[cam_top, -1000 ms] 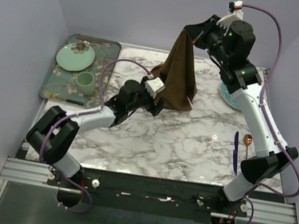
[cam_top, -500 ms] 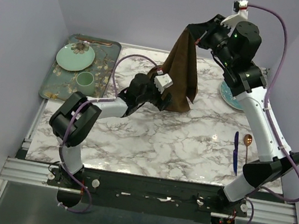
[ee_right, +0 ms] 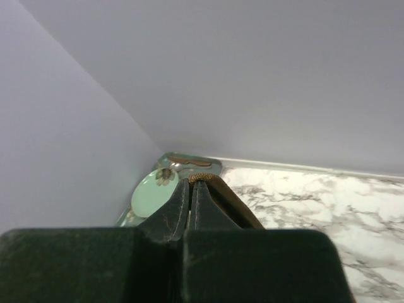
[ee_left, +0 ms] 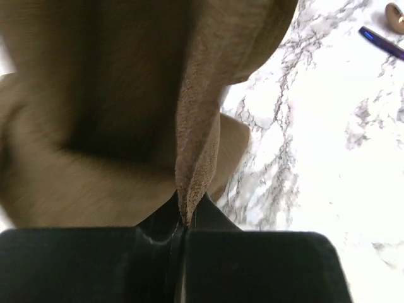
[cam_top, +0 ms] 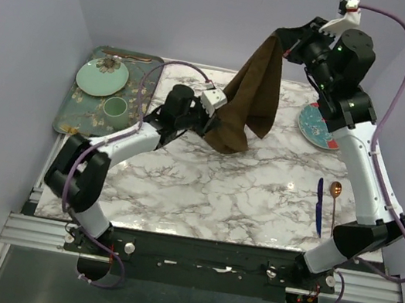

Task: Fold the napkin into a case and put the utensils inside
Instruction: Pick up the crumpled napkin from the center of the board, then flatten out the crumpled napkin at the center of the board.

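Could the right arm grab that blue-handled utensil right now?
Probably not yet: the right gripper is shut on the raised napkin. The blue-handled utensil lies uncovered on the table near that arm's base, so nothing else blocks it.

1. A dark green floral tray [cam_top: 72,114] is the landmark here.
2. A mint plate [cam_top: 102,76] with a flower print lies on the far half of the tray.
3. A small green cup [cam_top: 114,108] stands upright on the tray, just nearer than the plate.
4. The white marble surface [cam_top: 218,194] stretches to the right of the tray.
5. A teal patterned plate [cam_top: 315,124] lies well apart from the tray, at the far right, partly hidden.
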{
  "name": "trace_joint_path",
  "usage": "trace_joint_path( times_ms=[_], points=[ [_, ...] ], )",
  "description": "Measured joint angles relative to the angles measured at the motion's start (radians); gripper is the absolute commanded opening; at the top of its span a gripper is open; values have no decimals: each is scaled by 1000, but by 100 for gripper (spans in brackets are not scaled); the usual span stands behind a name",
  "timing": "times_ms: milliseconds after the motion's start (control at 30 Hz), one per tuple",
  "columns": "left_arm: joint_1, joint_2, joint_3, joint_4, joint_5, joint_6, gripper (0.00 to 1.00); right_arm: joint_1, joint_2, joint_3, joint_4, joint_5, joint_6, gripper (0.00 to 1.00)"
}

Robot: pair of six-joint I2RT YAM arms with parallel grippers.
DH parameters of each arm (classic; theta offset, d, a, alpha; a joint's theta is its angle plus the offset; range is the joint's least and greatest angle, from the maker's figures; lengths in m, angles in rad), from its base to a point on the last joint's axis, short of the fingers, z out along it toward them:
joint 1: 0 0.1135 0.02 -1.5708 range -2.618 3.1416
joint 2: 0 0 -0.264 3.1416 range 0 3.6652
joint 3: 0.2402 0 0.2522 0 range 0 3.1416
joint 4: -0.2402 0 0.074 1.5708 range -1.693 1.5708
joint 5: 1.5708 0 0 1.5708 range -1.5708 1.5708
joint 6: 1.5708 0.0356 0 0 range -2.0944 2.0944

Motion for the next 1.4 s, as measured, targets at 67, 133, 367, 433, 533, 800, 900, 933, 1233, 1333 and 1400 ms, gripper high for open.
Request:
trace_joint_path(
  times_ms=[67,133,367,433,533,800,900,933,1233,1333,1400],
  points=[
    [16,-66,39,-116,0,19,0,-33,-27,-16,2,5,-35,1],
    [38,-140,150,-309,-6,81,0,-67,-68,-47,0,6,-82,1],
    [63,-233,534,-769,-73,269,0,-138,-209,-109,-20,-15,-282,1],
    [66,-270,564,-856,-96,305,0,-138,-264,-119,-48,-30,-344,1],
    [68,-362,560,-993,-138,347,0,-137,-340,-135,-113,-67,-382,1],
    [63,-478,531,-1045,-224,351,0,-124,-456,-198,-278,-143,-380,1],
    [67,-399,567,-1015,-304,341,0,-127,-378,-163,-276,-100,-380,1],
    [72,-346,593,-996,-339,338,0,-132,-331,-139,-270,-77,-380,1],
    [180,177,1085,-867,-492,299,0,-180,192,355,-218,14,-365,1],
    [210,279,1268,-790,-489,294,0,-189,276,471,-180,13,-362,1],
    [214,280,1297,-743,-480,297,0,-190,267,459,-140,5,-362,1]
  ],
)
